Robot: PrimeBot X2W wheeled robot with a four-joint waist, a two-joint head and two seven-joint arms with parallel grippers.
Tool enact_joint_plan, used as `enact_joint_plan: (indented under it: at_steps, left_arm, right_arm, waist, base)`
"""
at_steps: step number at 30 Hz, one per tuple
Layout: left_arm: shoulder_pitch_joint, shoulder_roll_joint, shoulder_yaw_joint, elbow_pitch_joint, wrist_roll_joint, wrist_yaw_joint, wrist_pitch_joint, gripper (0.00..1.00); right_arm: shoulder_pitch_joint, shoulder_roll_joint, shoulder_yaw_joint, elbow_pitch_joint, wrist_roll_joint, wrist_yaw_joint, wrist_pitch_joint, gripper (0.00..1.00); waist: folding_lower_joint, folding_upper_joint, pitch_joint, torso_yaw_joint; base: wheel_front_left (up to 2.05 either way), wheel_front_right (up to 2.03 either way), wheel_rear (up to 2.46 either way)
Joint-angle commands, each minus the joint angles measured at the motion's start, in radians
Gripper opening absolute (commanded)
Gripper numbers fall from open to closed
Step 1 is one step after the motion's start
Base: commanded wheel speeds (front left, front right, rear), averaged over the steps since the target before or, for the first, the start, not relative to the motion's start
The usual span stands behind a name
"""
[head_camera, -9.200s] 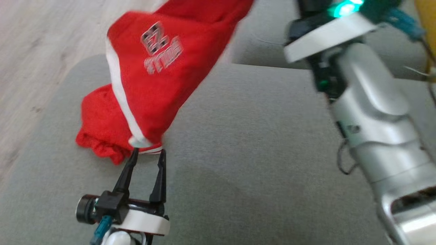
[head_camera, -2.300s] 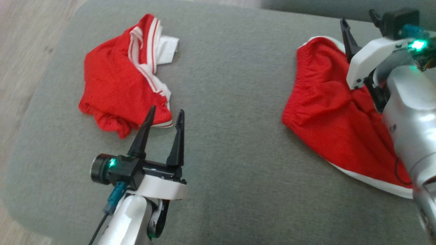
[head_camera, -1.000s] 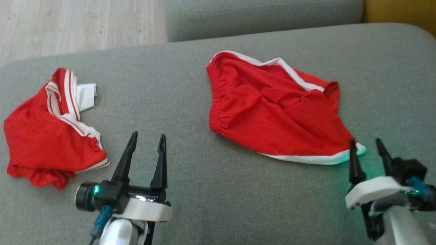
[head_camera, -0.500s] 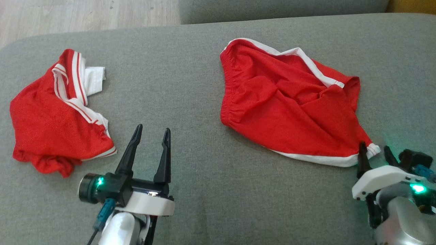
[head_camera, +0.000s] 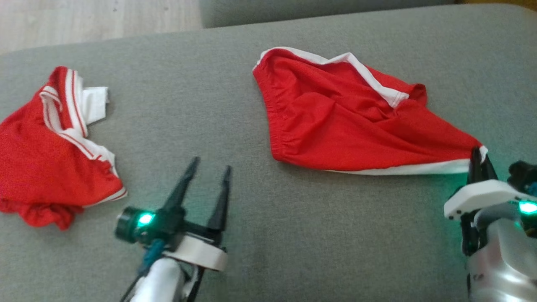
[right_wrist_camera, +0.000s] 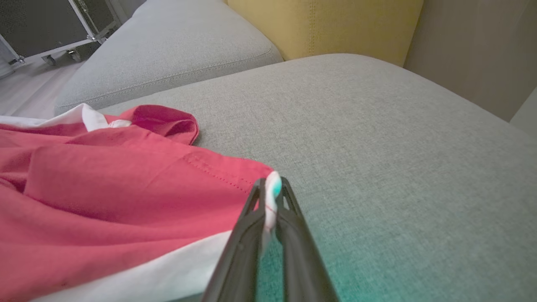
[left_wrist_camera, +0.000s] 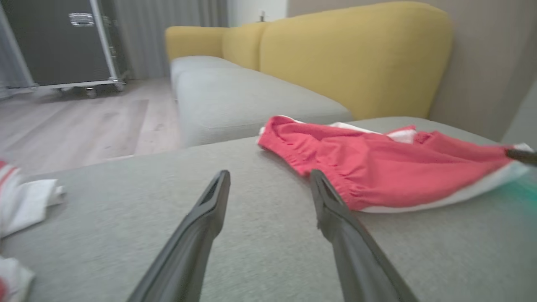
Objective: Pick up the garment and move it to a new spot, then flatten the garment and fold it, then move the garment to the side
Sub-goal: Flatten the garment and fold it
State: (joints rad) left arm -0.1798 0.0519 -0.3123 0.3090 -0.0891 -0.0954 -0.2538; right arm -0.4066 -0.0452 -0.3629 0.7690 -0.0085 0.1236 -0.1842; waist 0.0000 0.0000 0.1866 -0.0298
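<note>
Head view: the garment (head_camera: 344,121), red shorts with white trim, lies rumpled on the grey sofa cushion (head_camera: 268,243), right of centre. I judge the relocation done and the flattening just starting; folding and the move aside are not yet done. My right gripper (head_camera: 478,157) is clamped on the near right hem corner, and the cloth runs taut toward it. My left gripper (head_camera: 207,178) hovers spread and empty, between the garment and a second red garment (head_camera: 46,155) at far left.
Left wrist view: my parted fingers point across bare cushion toward the waistband.
Right wrist view: both fingers pinch the white hem, low over the cushion.
</note>
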Motion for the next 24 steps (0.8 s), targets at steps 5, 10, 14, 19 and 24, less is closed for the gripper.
enact_joint_plan:
  at_steps: [5, 10, 14, 19, 24]
  left_arm:
    - [-0.154, 0.021, -0.107, 0.122, 0.046, -0.030, -0.008, 1.00]
    - [-0.279, 0.022, -0.234, 0.268, 0.035, -0.035, -0.008, 1.00]
    - [-0.364, 0.025, -0.322, 0.363, -0.010, -0.035, -0.008, 1.00]
    - [-0.436, 0.025, -0.371, 0.431, -0.050, -0.035, -0.008, 1.00]
    - [-0.462, 0.023, -0.385, 0.451, -0.076, -0.035, -0.008, 1.00]
  right_arm:
    - [-0.069, -0.005, 0.040, -0.027, 0.040, 0.007, 0.013, 0.00]
    - [-0.103, -0.005, 0.077, -0.021, 0.068, 0.007, 0.012, 0.00]
    - [-0.119, -0.005, 0.104, -0.017, 0.085, 0.007, 0.008, 0.00]
    - [-0.129, -0.005, 0.132, -0.012, 0.102, 0.007, 0.000, 0.00]
    - [-0.132, -0.005, 0.148, -0.011, 0.111, 0.007, -0.004, 0.00]
  waist:
    - [0.0000, 0.0000, 0.052, -0.043]
    - [0.0000, 0.0000, 0.089, -0.068]
    - [0.0000, 0.0000, 0.110, -0.083]
    - [0.0000, 0.0000, 0.123, -0.094]
    - [0.0000, 0.0000, 0.128, -0.098]
  base:
    - [0.00, 0.00, 0.00]
    - [0.00, 0.00, 0.00]
    - [0.00, 0.00, 0.00]
    - [0.00, 0.00, 0.00]
    - [0.00, 0.00, 0.00]
